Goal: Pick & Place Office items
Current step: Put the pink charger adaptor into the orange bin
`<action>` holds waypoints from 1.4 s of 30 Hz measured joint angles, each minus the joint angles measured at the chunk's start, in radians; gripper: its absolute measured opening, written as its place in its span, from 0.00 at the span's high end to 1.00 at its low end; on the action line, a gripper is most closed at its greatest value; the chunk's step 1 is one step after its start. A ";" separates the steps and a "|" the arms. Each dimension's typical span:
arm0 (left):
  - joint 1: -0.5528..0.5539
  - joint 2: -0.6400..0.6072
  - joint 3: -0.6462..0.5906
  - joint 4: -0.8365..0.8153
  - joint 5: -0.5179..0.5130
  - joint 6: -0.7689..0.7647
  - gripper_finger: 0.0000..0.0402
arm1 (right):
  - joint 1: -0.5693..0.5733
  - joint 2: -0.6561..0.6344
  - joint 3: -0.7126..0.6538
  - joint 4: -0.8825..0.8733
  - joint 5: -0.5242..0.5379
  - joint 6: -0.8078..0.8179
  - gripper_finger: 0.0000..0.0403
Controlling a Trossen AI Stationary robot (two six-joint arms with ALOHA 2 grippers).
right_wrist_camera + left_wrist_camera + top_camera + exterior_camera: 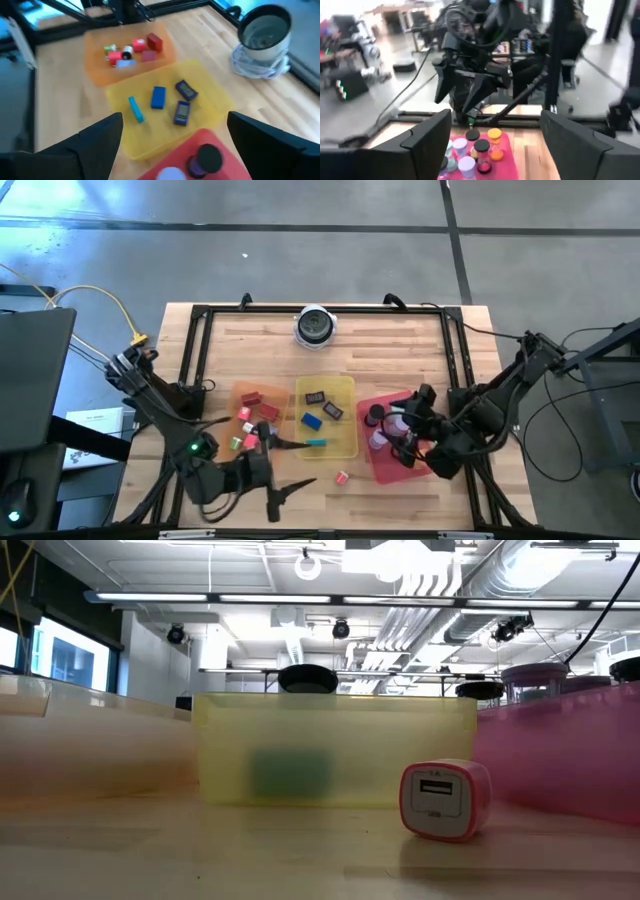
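Presently: left gripper (pixel 285 492), fingers apart and empty, near the table's (pixel 400 490) front edge. Right gripper (pixel 408 442), jaws apart, above the red tray (pixel 385 465). Pink-rimmed piece (pixel 342 477) lies loose between them, outside the yellow tray (pixel 345 442). Risk: a hurried approach nudges it away.

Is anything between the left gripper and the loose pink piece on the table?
Nothing visible. The left gripper is open beside the front edge of the yellow tray, and only bare table lies between it and the pink piece, which sits alone clear of the trays.
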 joint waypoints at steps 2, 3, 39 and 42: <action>0.013 0.008 0.000 -0.002 0.005 -0.082 0.25 | -0.017 0.000 0.000 -0.020 -0.005 -0.016 0.14; 0.016 0.010 0.000 -0.009 0.012 -0.103 0.24 | -0.023 0.000 0.000 -0.030 -0.005 -0.016 0.14; 0.073 0.400 0.000 0.339 0.198 -0.809 0.24 | 0.095 -0.001 0.000 -0.215 -0.031 -0.019 0.14; 0.090 0.400 0.000 0.365 0.196 -0.842 0.24 | 0.097 -0.001 0.000 -0.217 -0.045 -0.014 0.14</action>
